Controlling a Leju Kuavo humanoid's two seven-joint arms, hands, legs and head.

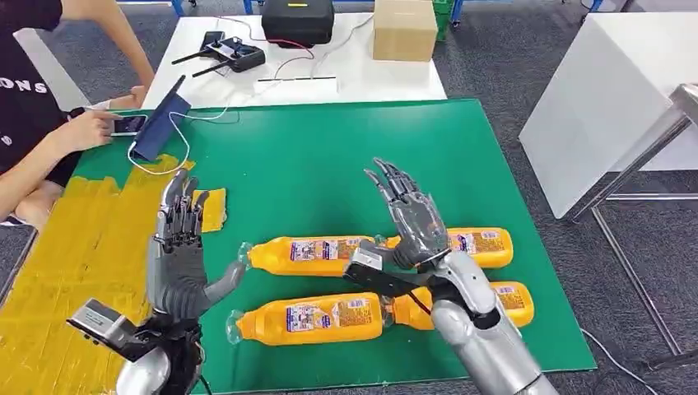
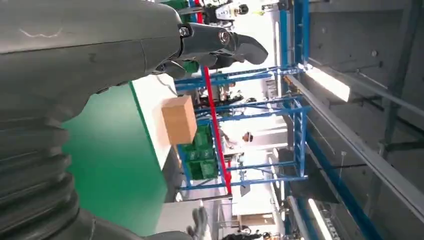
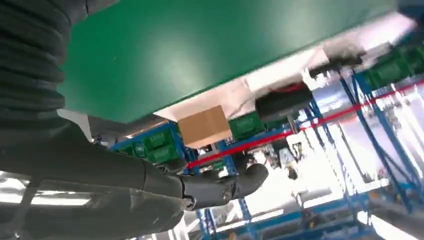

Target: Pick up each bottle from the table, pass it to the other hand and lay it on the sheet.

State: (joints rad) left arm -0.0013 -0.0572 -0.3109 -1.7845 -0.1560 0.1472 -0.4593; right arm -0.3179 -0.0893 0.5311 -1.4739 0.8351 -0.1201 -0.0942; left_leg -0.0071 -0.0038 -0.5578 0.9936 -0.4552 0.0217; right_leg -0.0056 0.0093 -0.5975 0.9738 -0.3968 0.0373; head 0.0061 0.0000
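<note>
left hand (image 1: 183, 259): raised above the table's near left part, palm up-ish, fingers (image 1: 179, 204) spread apart and pointing away from the robot; holds nothing; thumb points toward the cap end of the nearest bottles; over the border between yellow sheet and green mat
right hand (image 1: 411, 216): raised above the middle of the bottles, fingers (image 1: 393, 179) splayed and empty; touching nothing that can be seen
bottles: four orange juice bottles lying on their sides on the green mat, in two rows; far-left bottle (image 1: 306, 254) and near-left bottle (image 1: 317, 317) with caps pointing left; far-right bottle (image 1: 484, 243) and near-right bottle (image 1: 510, 300) partly hidden behind the right arm; none in a hand
yellow sheet (image 1: 74, 255): covers the left part of the table; no bottle on it; a small yellow flap (image 1: 214, 208) sticks out onto the green just beside the left hand
green mat (image 1: 329, 156): covers the table's middle and right
person (image 1: 49, 123): at far left, a hand on a phone (image 1: 130, 124); a dark tablet (image 1: 160, 119) propped just beside it with a white cable
far white table (image 1: 346, 70): carries a cardboard box (image 1: 404, 30), a black case (image 1: 298, 20) and a black controller (image 1: 234, 54)
wrist views: left thumb (image 2: 235, 42) extended; right thumb (image 3: 235, 182) extended; cardboard box and blue racking beyond
</note>
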